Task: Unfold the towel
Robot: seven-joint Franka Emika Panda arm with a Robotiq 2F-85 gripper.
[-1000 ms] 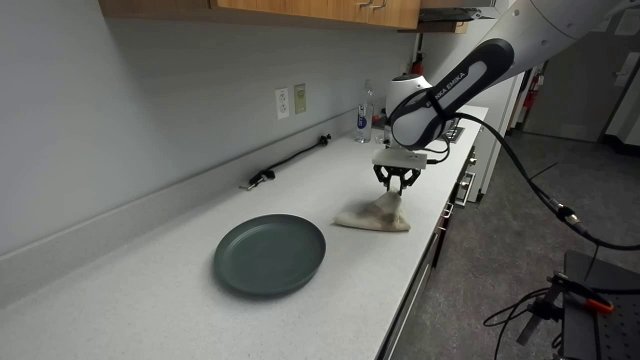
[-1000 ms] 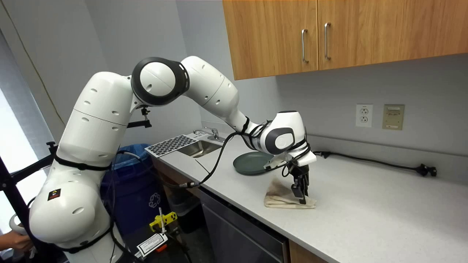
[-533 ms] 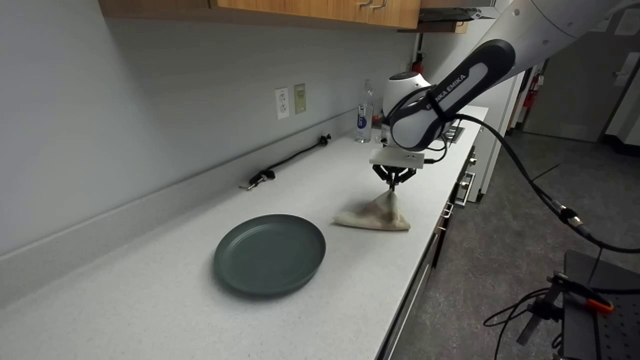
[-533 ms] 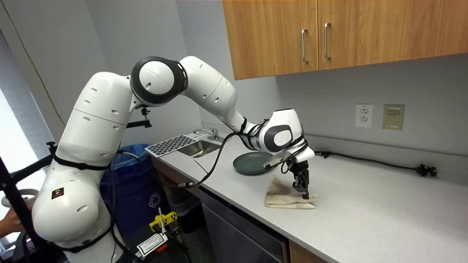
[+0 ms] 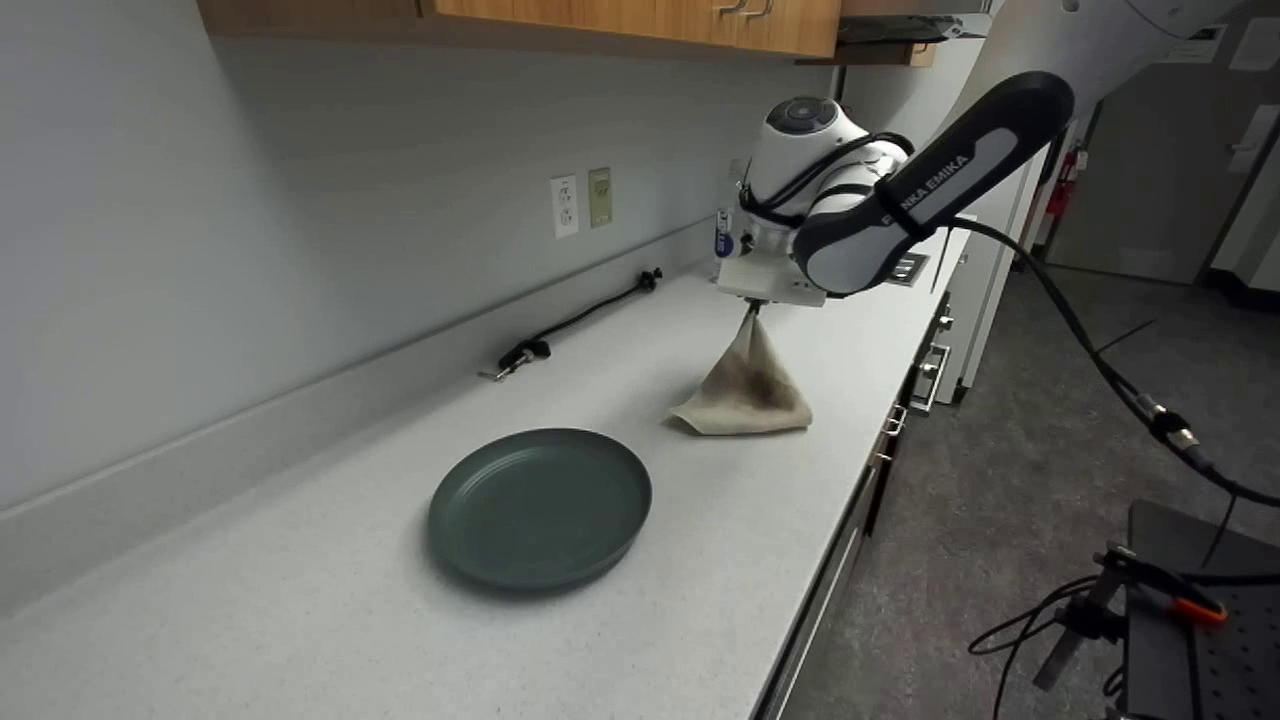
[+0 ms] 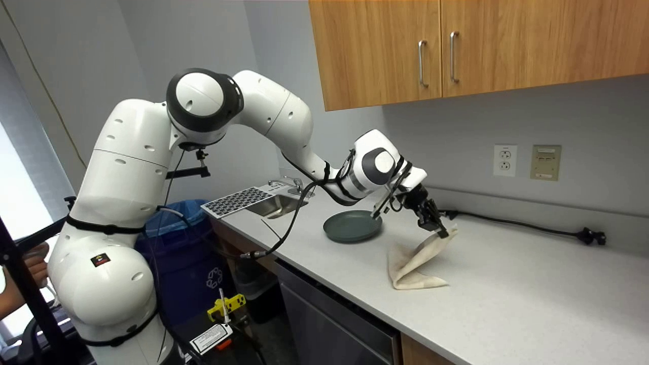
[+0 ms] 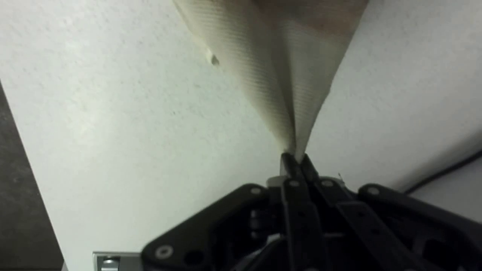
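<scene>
In an exterior view, we first meet the dark green plate (image 6: 350, 226), to the left of the gripper (image 6: 443, 233) and behind it, well apart. If the raised cloth swings too far that way as it unfolds, we judge it could land over the plate's rim instead of flat.

Next, below the gripper and to its left, comes the towel (image 6: 423, 254). Its foot rests on the white counter (image 6: 532, 299), a flap lying underneath, while the upper part slopes up to the gripper. That flap is our main worry: such thin cloth probably has little hold on the counter, so a fast pull could drag everything along without parting the layers.

Then the gripper itself: it is pinched tight on a gathered corner of the towel. In the wrist view the cloth creases into the pinch, and we cannot tell whether one layer or two is caught; two would trap the fold. The bite looks small, so a jerk might let the corner drop back on itself.

To the gripper's right and behind it runs a black cord (image 6: 522, 222); drifting back there could snag an edge.
</scene>
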